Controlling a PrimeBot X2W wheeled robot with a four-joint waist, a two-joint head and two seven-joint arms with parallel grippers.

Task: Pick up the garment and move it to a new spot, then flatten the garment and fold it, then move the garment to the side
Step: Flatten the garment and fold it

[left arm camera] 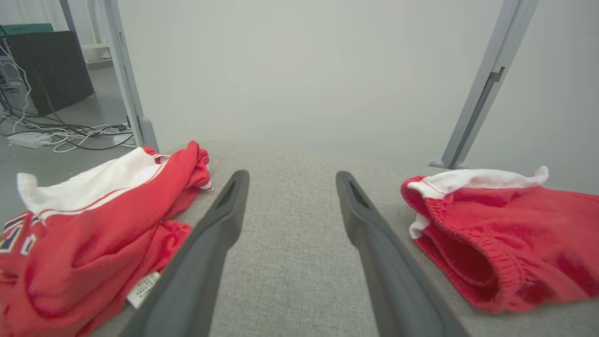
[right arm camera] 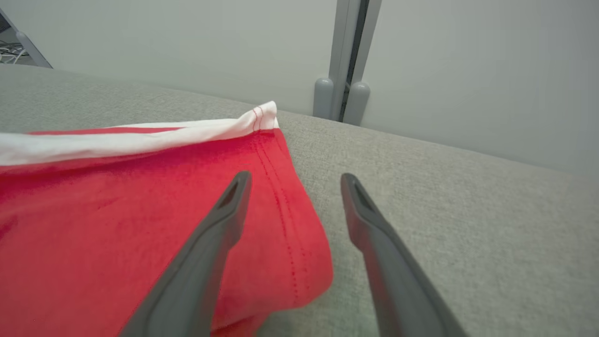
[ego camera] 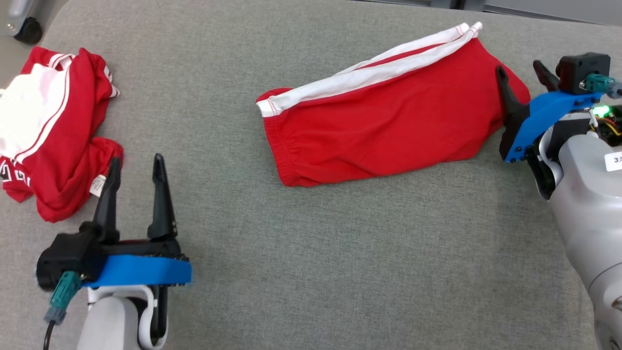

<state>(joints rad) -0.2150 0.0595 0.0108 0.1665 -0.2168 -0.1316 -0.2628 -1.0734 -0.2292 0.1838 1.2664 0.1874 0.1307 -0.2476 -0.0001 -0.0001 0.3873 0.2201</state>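
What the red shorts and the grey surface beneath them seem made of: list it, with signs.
The red shorts: probably soft knit fabric, matte; gathered elastic waistband, stitched hem, limp folds. The grey surface: seemingly woven upholstery cloth, matte; fine flecked weave shows close up.

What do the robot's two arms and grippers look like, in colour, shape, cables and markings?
Both the left gripper and the right gripper have two long, tapering dark fingers, a black body, a blue bracket and a pale grey forearm. Each carries a teal connector. The right arm also shows a green light, thin coloured wires and a white label.
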